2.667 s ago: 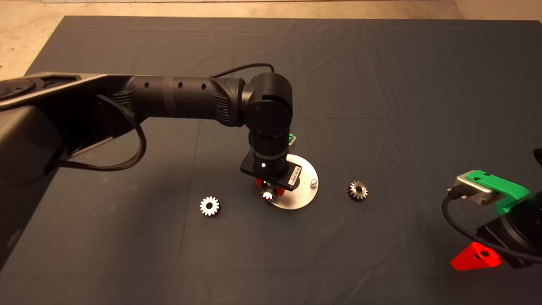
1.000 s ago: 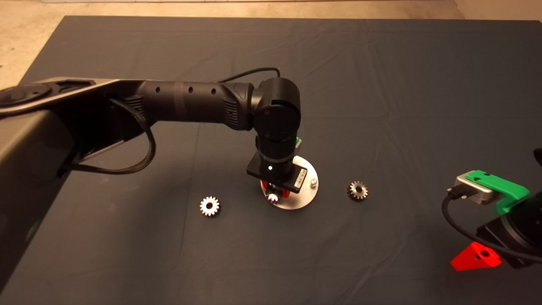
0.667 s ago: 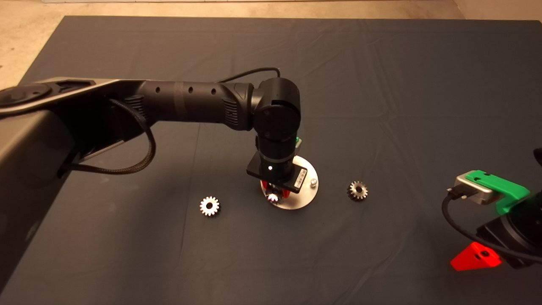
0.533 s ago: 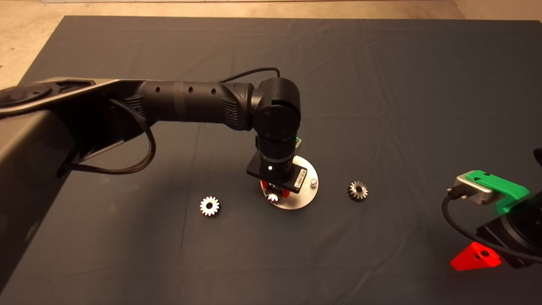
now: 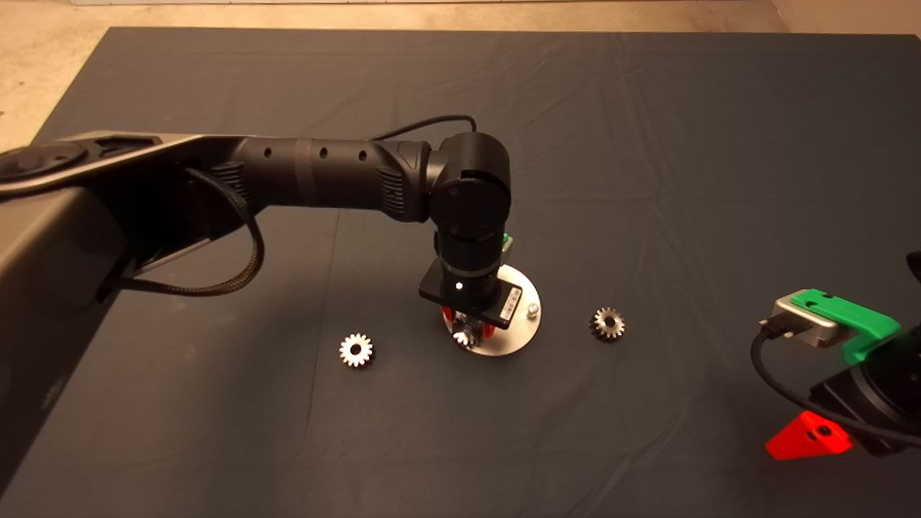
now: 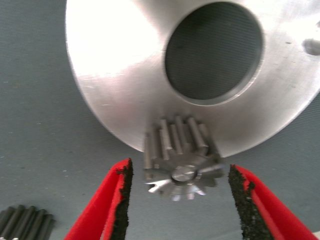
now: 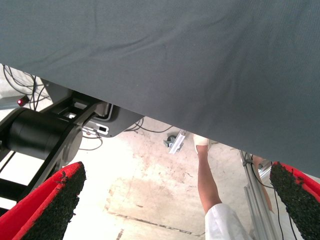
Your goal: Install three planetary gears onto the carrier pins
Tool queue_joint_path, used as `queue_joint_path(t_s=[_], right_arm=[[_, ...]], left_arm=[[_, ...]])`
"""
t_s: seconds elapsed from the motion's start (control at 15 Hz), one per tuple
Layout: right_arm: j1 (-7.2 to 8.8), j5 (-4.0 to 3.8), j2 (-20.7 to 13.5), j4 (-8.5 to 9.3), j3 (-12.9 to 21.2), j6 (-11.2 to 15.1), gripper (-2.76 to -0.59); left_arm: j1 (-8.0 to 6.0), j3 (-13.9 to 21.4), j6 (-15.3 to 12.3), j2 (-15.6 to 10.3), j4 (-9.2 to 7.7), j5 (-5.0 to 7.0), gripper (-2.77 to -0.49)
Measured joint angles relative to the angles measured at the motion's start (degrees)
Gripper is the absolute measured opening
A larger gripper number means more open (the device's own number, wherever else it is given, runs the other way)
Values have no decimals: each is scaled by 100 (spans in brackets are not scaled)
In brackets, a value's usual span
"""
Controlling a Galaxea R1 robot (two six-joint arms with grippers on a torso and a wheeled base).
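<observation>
The shiny round disc lies mid-mat; it fills the upper part of the left wrist view. One planetary gear sits on a carrier pin at the disc's near edge, and the pin's tip shows in its bore. My left gripper hangs over it, open, with its pads apart from the teeth on both sides. In the head view the gripper straddles this gear. A bare pin stands at the disc's right side. The third pin is hidden under the wrist. My right gripper is open and parked at the lower right.
Two loose gears lie flat on the mat: one left of the disc, also seen in the left wrist view, and one right of it. The left arm spans the mat's left half. A person's leg shows past the mat's edge.
Since 2.7 s ago my left gripper has carried the gear a little to the right over the disc's near edge. Over the last second it has barely moved. The right arm is still.
</observation>
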Motion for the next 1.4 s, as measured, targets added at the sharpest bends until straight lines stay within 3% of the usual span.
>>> queue_joint_path(t_s=[0.13,0.33,0.47,0.6,0.87,1.0,1.07,1.2,1.27,1.4], right_arm=[[2,0,0,2,0,0,-61],[2,-2,-2,0,0,0,-61],[0,0,0,-1,0,0,-61],[0,-2,0,2,0,0,-61],[0,-2,-1,2,0,0,-61],[0,15,5,0,0,0,-61],[2,11,2,2,0,0,-61],[0,-7,-2,1,0,0,-61],[0,-5,-2,2,0,0,-61],[0,17,5,2,0,0,-61]], left_arm=[[-47,29,-1,-46,-5,0,-189],[-249,110,-21,-214,-11,0,-178],[-325,216,-26,-428,-11,-1,-165],[-364,434,-56,-799,-13,-6,-153],[-397,1490,-352,-1881,-11,10,-137],[-397,1917,-479,-2233,11,7,-135],[-402,2114,-602,-2409,80,2,-124],[-441,2679,-792,-2818,336,-12,-122],[-449,2913,-887,-2997,387,-1,-122],[-444,3181,-1046,-3229,555,7,-108]])
